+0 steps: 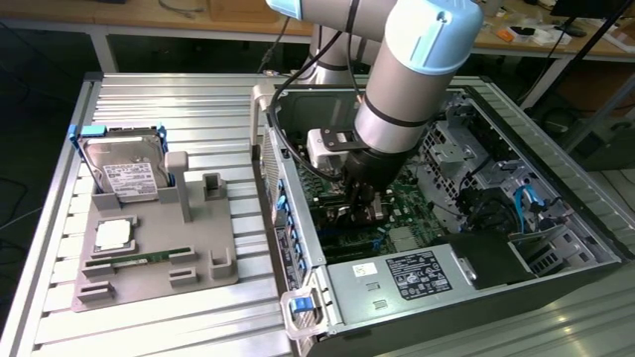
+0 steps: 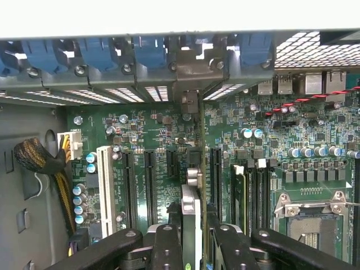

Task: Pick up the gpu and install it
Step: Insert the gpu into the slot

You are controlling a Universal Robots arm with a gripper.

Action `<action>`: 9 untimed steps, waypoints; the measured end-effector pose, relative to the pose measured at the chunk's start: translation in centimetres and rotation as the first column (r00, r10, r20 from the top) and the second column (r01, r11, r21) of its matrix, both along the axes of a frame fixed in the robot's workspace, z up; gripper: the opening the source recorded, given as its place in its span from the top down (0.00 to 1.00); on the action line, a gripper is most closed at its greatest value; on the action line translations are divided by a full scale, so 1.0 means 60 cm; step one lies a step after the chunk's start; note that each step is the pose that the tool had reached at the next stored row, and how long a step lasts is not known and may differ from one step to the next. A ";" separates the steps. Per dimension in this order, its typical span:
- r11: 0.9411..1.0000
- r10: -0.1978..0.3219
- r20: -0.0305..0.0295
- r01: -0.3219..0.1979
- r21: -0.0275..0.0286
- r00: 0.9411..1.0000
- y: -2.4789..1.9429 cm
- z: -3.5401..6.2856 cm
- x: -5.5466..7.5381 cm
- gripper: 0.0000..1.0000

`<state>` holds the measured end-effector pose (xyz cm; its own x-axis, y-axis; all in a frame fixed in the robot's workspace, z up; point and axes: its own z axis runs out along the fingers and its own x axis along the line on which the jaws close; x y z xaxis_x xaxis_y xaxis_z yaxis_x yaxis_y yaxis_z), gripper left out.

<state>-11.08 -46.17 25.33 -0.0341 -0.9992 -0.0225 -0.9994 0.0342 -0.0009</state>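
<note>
My gripper (image 1: pixel 359 207) is down inside the open computer case (image 1: pixel 297 297), low over the green motherboard (image 1: pixel 402 190). In the wrist view the gpu (image 2: pixel 191 216) appears edge-on as a thin dark card with a silvery strip. It stands upright between the black fingers (image 2: pixel 166 247), which are shut on it. The card runs along the black expansion slots (image 2: pixel 151 180) toward a metal bracket (image 2: pixel 194 70) at the case's rear wall. Whether its lower edge sits in a slot is hidden.
On the exterior view's left, a grey holder (image 1: pixel 213 256) carries a silver hard drive in a blue frame (image 1: pixel 124 167), a square chip (image 1: pixel 114 234) and a green memory stick (image 1: pixel 139 258). Inside the case are a power supply (image 1: pixel 417 271), a cable bundle (image 2: pixel 39 160) and a processor socket (image 2: pixel 309 225).
</note>
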 end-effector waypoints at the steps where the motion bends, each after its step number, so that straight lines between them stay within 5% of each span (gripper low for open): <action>1: 1.000 0.000 0.000 0.000 0.000 1.000 0.0001 0.000 0.000 0.73; 9: 1.000 0.000 0.000 0.000 0.000 1.000 0.0004 -0.003 0.000 0.73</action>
<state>-11.08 -46.14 25.18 -0.0342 -0.9992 -0.0222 -0.9994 0.0342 -0.0008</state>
